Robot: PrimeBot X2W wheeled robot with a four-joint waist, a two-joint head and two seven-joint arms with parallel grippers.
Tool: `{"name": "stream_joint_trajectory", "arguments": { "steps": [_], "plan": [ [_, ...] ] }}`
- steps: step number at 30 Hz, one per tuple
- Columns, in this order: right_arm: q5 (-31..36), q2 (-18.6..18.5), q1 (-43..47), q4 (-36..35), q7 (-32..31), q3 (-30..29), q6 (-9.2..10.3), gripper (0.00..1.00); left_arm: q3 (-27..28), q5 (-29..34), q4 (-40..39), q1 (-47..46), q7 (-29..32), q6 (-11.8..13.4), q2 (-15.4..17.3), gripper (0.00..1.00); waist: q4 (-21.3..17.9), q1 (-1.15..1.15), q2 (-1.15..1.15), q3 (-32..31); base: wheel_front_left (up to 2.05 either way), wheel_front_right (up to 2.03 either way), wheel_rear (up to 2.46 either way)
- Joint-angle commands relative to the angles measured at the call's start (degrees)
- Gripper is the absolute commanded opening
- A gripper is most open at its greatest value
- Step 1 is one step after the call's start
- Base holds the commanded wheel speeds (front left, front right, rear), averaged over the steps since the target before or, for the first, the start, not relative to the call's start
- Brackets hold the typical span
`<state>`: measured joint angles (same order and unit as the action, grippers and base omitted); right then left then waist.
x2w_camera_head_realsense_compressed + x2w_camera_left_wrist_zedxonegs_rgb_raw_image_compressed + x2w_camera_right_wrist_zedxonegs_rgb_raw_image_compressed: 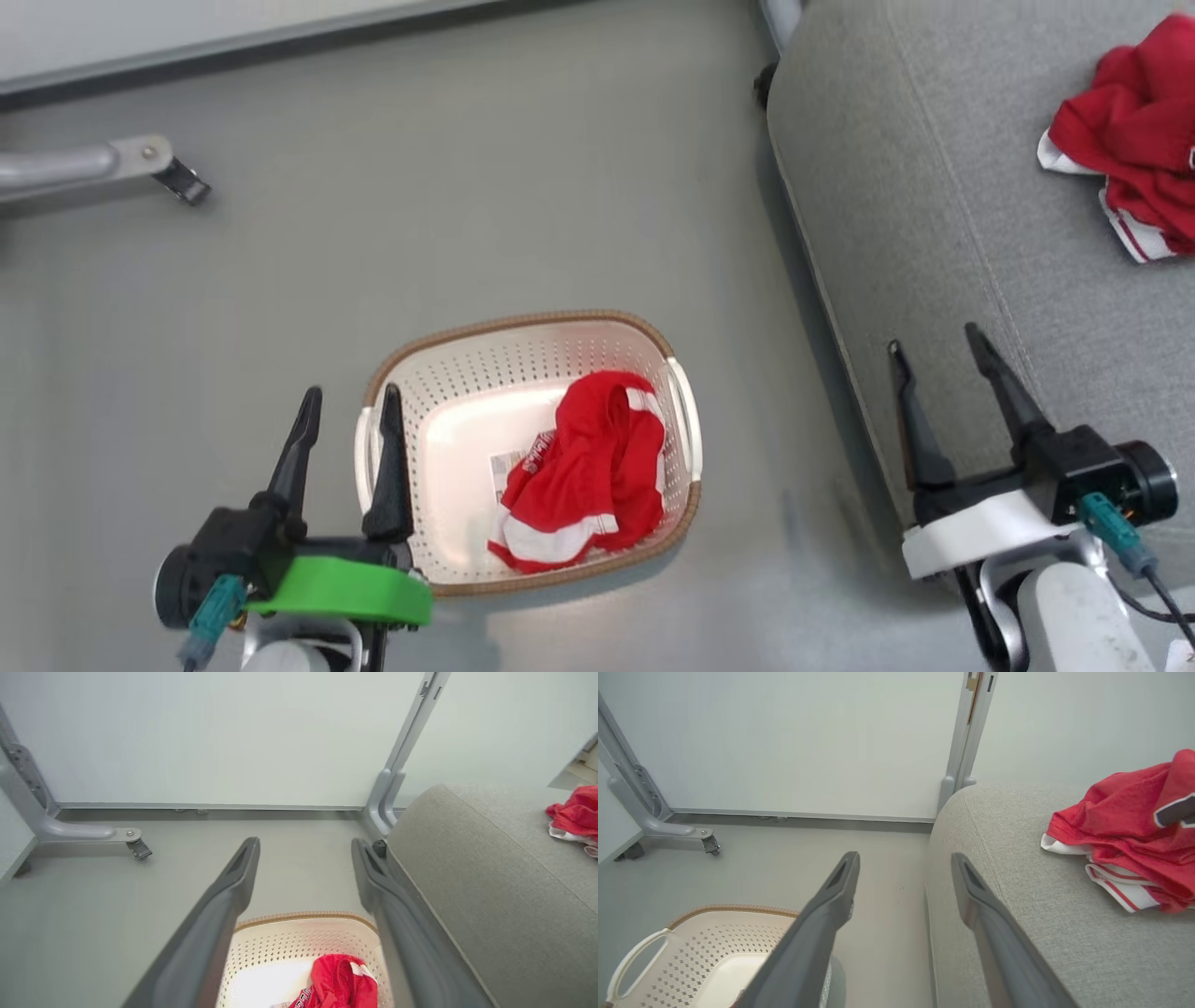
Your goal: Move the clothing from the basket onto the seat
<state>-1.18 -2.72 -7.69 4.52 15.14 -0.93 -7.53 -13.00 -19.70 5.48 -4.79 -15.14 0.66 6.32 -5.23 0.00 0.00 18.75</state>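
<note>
1. Two crumpled red garments lie well apart: one garment (583, 471) sits inside the basket (523, 322), and a second garment (1134, 131) rests bunched on the seat (934, 205).
2. The garment in the basket is soft and folded on itself, with white bands and a strip of small lettering. It lies toward the right wall, partly covering a label (502, 467) on the bottom.
3. The basket is a rounded rectangle of cream plastic, its walls pierced with rows of small holes and its rim brown and woven-looking, with a white loop handle (686, 420) on each side. It stands on the smooth grey floor (467, 187) beside the seat.
4. The seat is a broad cushion of grey woven fabric with rounded edges and a stitched seam.
5. The second garment shows white trim with red stripes.
6. The left gripper (351, 392) hangs by the basket's left handle, its two long, dark, tapering fingers spread and holding nothing.
7. The right gripper (934, 338) hovers at the seat's near edge, fingers likewise apart and empty.
8. A grey metal leg (93, 163) with a small black caster (184, 182) stands on the floor at far left.
</note>
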Motion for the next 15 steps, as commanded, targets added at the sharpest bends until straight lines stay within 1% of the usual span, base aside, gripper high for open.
{"name": "stream_joint_trajectory", "arguments": {
  "steps": [1,4,9,13,15],
  "plan": [
    [-0.73,-0.29,2.03,0.12,0.02,1.06,0.08,1.0,1.77,1.54,-0.15,2.83,0.01,-0.57,-0.71,1.0,4.4,0.0,0.0,-10.64,0.0,0.0,0.0],
    [-1.61,-0.28,3.87,-0.08,0.01,3.32,0.08,1.0,5.24,3.11,-1.07,6.3,-0.01,-1.36,-1.89,1.0,4.59,0.0,0.0,-13.84,0.0,0.0,0.0],
    [-2.81,-0.27,7.08,-1.33,0.01,6.04,0.08,1.0,10.36,4.83,-4.49,11.82,0.0,-4.24,-3.12,1.0,4.21,0.0,0.0,-18.27,0.0,0.0,0.0],
    [-3.07,-0.28,9.29,-1.74,0.01,7.03,0.08,1.0,12.53,5.87,-5.65,15.1,0.02,-5.61,-3.41,1.0,3.78,0.0,0.0,-20.31,0.0,0.0,0.0],
    [-3.07,-0.26,10.29,-1.78,0.01,7.3,0.08,1.0,12.68,5.51,-5.8,16.49,0.02,-5.85,-3.43,1.0,3.58,0.0,0.0,-21.22,0.0,0.0,0.0]
  ]
}}
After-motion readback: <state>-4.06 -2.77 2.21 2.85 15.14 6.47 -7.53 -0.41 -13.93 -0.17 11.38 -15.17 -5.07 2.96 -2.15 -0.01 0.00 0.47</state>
